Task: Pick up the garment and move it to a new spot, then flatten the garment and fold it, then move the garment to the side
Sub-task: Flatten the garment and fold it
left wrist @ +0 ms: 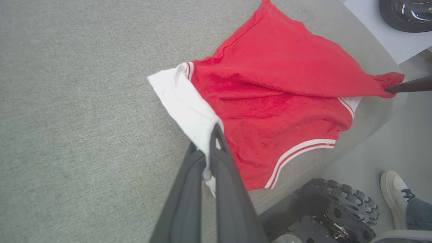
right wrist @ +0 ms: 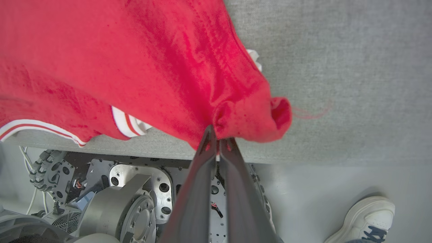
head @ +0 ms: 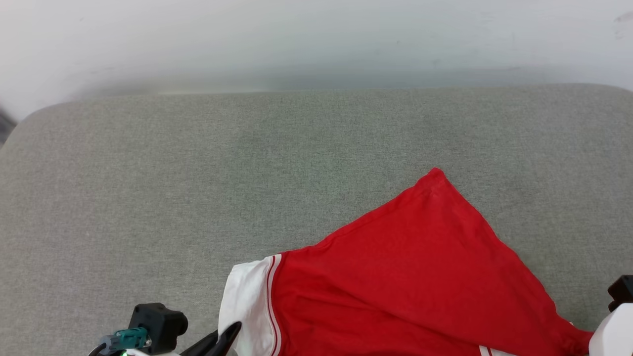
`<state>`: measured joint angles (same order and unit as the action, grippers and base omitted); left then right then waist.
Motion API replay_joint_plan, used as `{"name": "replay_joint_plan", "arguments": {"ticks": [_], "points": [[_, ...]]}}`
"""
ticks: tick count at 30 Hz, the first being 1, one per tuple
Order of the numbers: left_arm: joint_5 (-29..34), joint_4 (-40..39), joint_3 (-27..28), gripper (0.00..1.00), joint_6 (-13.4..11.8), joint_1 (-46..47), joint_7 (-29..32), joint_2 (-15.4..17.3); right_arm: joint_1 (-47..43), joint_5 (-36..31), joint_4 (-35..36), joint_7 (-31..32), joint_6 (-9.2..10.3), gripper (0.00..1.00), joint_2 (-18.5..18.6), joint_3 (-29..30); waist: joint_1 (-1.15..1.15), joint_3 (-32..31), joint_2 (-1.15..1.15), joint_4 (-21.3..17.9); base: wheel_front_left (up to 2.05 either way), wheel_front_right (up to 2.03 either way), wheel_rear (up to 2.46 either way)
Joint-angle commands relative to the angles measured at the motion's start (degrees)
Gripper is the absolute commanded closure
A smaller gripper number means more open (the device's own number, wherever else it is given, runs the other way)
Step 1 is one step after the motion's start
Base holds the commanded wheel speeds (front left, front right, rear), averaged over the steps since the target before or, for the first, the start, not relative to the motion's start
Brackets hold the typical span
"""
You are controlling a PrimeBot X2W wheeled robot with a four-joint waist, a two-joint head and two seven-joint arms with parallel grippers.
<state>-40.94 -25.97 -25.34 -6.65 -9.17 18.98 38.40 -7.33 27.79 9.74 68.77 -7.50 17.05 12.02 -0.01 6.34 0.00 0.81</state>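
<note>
While it lies creased, the garment [head: 395,277] shows red, white-sleeved.

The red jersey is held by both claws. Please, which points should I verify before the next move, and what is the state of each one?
1. Left claw shut on the white sleeve: ok.
2. Right claw shut on a red corner of the garment: ok.
3. Garment lying flat: not ok, a fold crosses it and the striped hem reaches the cushion's near edge.
4. Room on the grey cushion beyond it: ok.
5. Which face is up: cannot tell.
6. Floor near the wheeled base: not ok, a person's shoe stands close.
</note>
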Motion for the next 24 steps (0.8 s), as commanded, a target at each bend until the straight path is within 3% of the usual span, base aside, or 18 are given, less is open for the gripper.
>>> {"name": "replay_joint_plan", "arguments": {"ticks": [1, 13, 19, 24], "points": [[0.37, -0.38, 0.08, 1.00, -0.39, -0.37, 0.09, -0.16, 0.02, -0.17, 0.30, -1.02, 0.02, 0.00, 0.89, -0.88, 0.01, 0.16, 0.00, -0.07, 0.00, 0.00, 0.00], [2.04, -2.22, -0.50, 1.00, -0.33, 1.74, 0.02, -0.03, 9.70, 3.64, 4.38, -1.02, 0.02, 0.00, 5.56, -4.54, 0.01, 3.75, 0.00, 2.60, 0.00, 0.00, 0.00], [3.00, -3.90, -1.03, 1.00, 0.38, 3.94, 0.35, 0.02, 19.59, 3.27, 5.22, 1.98, 0.02, 0.00, 4.99, -6.00, 0.01, 7.46, 0.00, 5.73, 0.00, 0.00, 0.00], [4.21, -5.17, -1.70, 1.00, 1.15, 6.50, 0.74, -0.34, 28.25, 0.36, 1.55, 3.89, 0.02, 0.00, 4.00, -8.38, 0.01, 11.38, 0.00, 8.93, 0.00, 0.00, 0.00]]}}
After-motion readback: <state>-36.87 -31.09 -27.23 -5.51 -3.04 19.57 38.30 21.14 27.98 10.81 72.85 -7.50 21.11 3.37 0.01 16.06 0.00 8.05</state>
